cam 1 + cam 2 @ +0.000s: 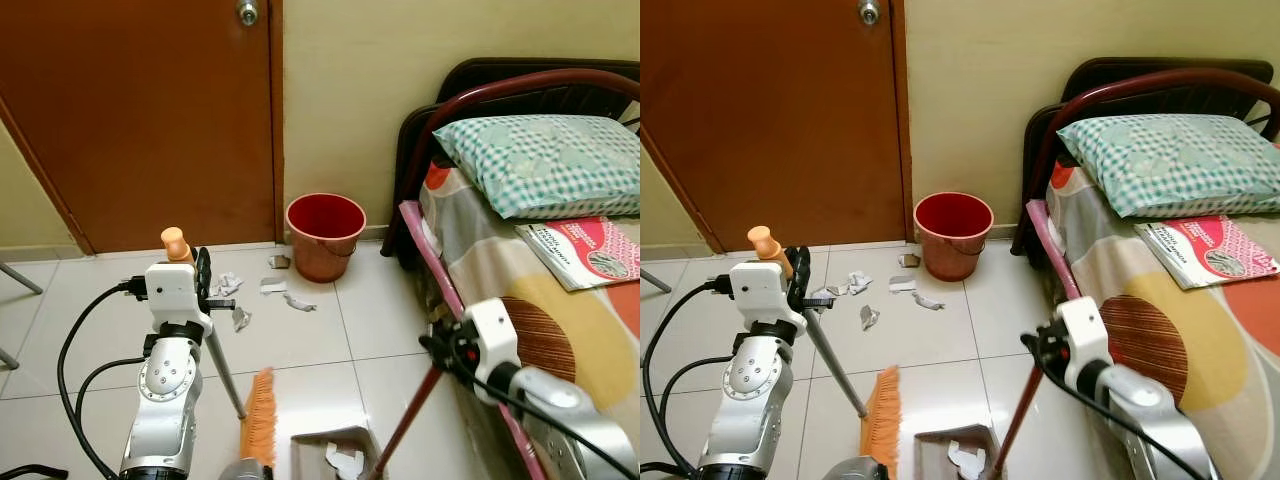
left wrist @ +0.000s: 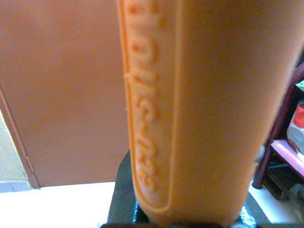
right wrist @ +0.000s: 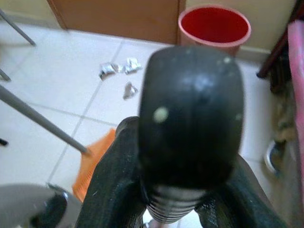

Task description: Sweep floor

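Where paper scraps point(image 1: 228, 285) litter white tile floor point(image 1: 300, 330) | bucket point(image 1: 325, 235) by door point(image 1: 140, 120)

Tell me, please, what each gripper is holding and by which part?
The left gripper holds the orange-bristled broom by its orange handle grip; the right gripper holds the dark red-handled dustpan at the black top of its handle.

Left arm's raised upright, well out from the door point(image 1: 140, 110), left gripper point(image 1: 196, 279) clamped around an orange grip. Right arm reaches forward, further from the door, right gripper point(image 3: 185, 209) fingers closed round a black knob.
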Motion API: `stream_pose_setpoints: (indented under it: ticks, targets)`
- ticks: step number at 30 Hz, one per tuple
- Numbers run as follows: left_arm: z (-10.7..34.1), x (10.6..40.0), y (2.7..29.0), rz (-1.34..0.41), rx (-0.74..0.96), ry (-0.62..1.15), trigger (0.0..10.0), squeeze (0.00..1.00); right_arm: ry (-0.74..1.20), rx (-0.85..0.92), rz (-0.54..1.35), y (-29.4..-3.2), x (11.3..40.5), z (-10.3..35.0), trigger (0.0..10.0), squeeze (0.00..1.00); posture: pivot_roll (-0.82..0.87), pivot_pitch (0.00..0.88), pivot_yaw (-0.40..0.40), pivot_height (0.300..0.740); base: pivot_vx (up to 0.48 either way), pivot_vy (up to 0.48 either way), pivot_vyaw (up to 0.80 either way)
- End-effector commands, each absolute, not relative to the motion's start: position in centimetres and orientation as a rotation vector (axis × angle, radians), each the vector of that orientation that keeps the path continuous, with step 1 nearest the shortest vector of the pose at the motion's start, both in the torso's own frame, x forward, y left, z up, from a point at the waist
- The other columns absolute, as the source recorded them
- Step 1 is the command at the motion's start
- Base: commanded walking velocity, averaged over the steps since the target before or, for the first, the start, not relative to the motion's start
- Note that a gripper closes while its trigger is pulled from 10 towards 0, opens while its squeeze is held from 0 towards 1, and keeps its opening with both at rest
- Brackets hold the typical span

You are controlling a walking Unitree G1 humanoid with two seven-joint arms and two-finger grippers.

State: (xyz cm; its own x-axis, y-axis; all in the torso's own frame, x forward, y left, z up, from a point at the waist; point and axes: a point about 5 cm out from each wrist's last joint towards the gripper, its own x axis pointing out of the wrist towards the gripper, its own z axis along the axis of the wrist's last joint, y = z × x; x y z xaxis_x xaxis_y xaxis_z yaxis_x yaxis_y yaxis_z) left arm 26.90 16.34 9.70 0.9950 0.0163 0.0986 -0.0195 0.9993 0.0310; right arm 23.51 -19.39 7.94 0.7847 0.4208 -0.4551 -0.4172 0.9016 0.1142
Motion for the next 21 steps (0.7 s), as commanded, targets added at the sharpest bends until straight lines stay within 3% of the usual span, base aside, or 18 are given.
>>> stream_pose_setpoints:
  ticks: [1, 8, 21]
  targets:
    - [9.8, 27.1, 16.3, 0.010, 0.031, -0.102, 10.0, 0.00, 0.415, 0.026, 0.447, -19.0, 24.2, 9.1, 10.0, 0.00, 0.01, 0.000, -0.011, 0.740, 0.000, 0.000, 0.00]
    - [9.3, 26.5, 18.0, 0.069, 0.045, -0.091, 10.0, 0.00, 0.323, 0.046, 0.359, -18.7, 25.5, 9.0, 10.0, 0.00, 0.01, 0.000, -0.018, 0.740, 0.000, 0.000, 0.00]
    - [9.5, 27.0, 17.7, 0.049, 0.051, -0.100, 10.0, 0.00, 0.151, 0.032, 0.218, -18.8, 27.3, 10.0, 10.0, 0.00, 0.00, 0.000, -0.019, 0.740, 0.000, 0.000, 0.00]
